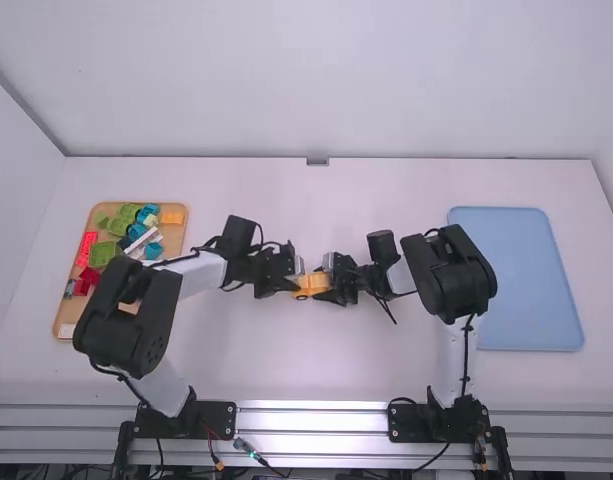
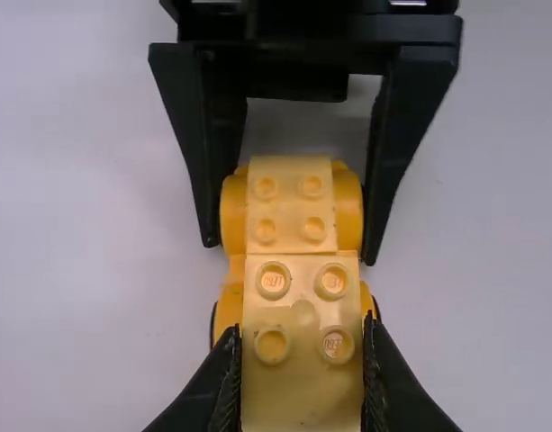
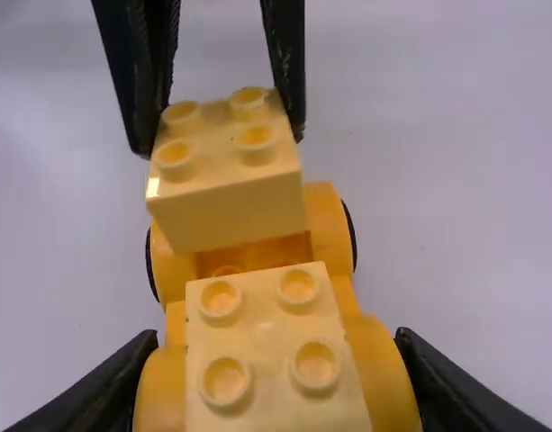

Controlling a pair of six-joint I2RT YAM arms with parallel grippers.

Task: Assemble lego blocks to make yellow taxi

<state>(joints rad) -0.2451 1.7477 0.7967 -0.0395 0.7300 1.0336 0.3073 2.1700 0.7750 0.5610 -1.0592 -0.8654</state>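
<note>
At the table's middle, my left gripper (image 1: pixel 292 278) and my right gripper (image 1: pixel 332 280) face each other at the yellow car base (image 1: pixel 311 286). My left gripper (image 2: pixel 303 360) is shut on a pale yellow brick (image 2: pixel 303 387) with studs up; in the right wrist view this brick (image 3: pixel 223 171) sits over the far end of the car base (image 3: pixel 328 225), tilted. My right gripper (image 3: pixel 276 360) is closing on the car base's near end, its fingers on either side. Another pale yellow brick (image 3: pixel 266 342) sits on that end, between the fingers. Black wheels show at the base's sides.
A wooden tray (image 1: pixel 71 312) at the left holds several green, red, blue and yellow blocks, partly behind the left arm. A blue tray (image 1: pixel 526 280) lies at the right, beyond the right arm's elbow.
</note>
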